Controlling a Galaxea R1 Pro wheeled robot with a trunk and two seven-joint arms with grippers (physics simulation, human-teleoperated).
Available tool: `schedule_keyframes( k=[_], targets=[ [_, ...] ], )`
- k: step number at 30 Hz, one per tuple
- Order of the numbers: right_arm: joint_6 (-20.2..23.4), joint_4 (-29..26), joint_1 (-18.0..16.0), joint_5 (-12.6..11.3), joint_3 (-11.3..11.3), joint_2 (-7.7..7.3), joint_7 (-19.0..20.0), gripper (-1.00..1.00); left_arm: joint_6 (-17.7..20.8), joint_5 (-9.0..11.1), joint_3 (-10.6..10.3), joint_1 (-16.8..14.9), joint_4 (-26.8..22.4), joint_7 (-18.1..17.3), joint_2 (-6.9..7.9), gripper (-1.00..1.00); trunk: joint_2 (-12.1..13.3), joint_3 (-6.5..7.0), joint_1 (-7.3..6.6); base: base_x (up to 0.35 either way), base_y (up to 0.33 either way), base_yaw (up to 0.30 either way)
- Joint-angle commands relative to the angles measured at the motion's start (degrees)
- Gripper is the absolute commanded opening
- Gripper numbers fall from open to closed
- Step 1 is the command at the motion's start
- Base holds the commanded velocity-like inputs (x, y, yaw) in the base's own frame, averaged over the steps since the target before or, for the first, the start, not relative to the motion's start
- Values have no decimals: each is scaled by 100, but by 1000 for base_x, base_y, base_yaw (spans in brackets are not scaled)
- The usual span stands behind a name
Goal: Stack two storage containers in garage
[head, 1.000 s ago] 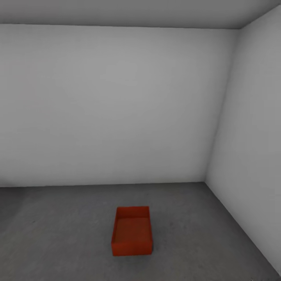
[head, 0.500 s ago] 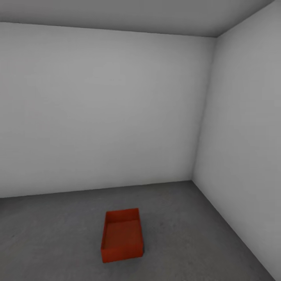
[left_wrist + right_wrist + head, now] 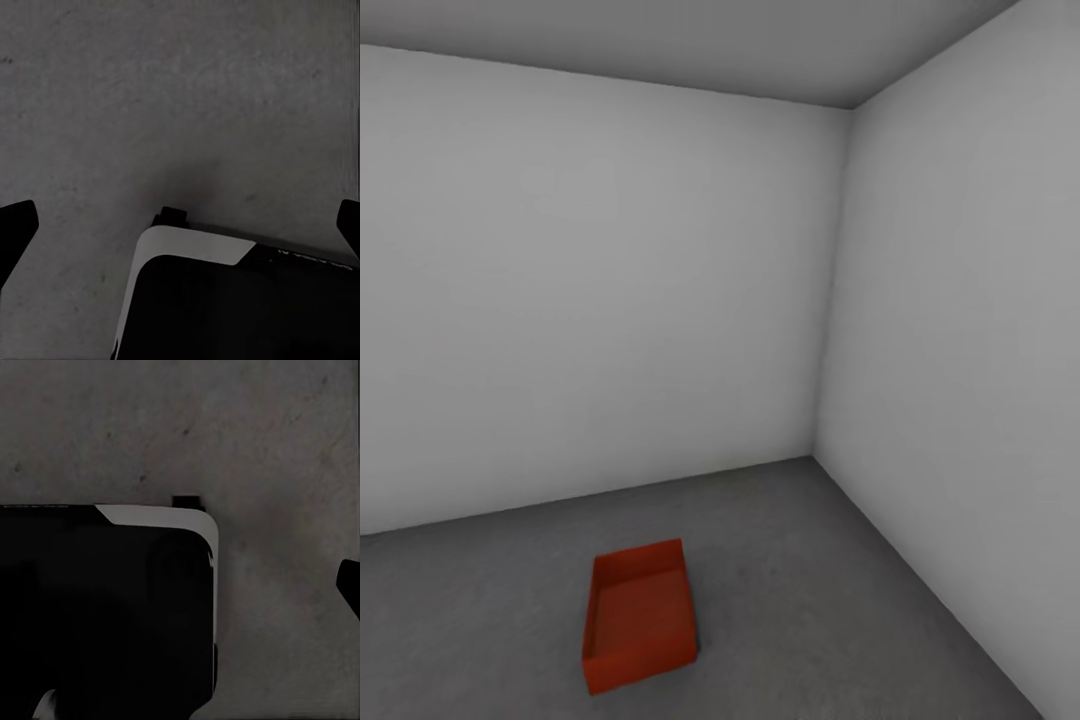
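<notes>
Since a second ago the head camera has swung right, sliding the room corner leftward. One orange-red storage container (image 3: 639,615) sits alone on the dark grey garage floor (image 3: 840,600). Left gripper (image 3: 180,225) fingertips spread wide, empty; the right gripper's state cannot be told.

walls (image 3: 590,300): plain white-grey, corner right; floor (image 3: 810,580): dark grey, matte

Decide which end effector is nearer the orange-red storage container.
Left, probably. The storage container sits left of the head view's centre, toward the left end effector; the right end effector hangs farther across. Both hover over floor beside the robot's base.
</notes>
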Motion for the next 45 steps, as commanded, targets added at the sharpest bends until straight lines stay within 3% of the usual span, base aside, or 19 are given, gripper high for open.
schedule_keyframes(
  k=[1, 45],
  targets=[
    [-28, 19, -10, -62, 49, 0, 7, 100, -16, 49, 23, -3, 3, 1, 0, 100, -10, -8, 2, 0, 0, -288],
    [-1, 19, -9, -64, 43, -28, 7, 100, -16, 49, 23, -3, 3, 1, 9, 100, -10, 93, 2, 0, 0, -288]
  ],
)
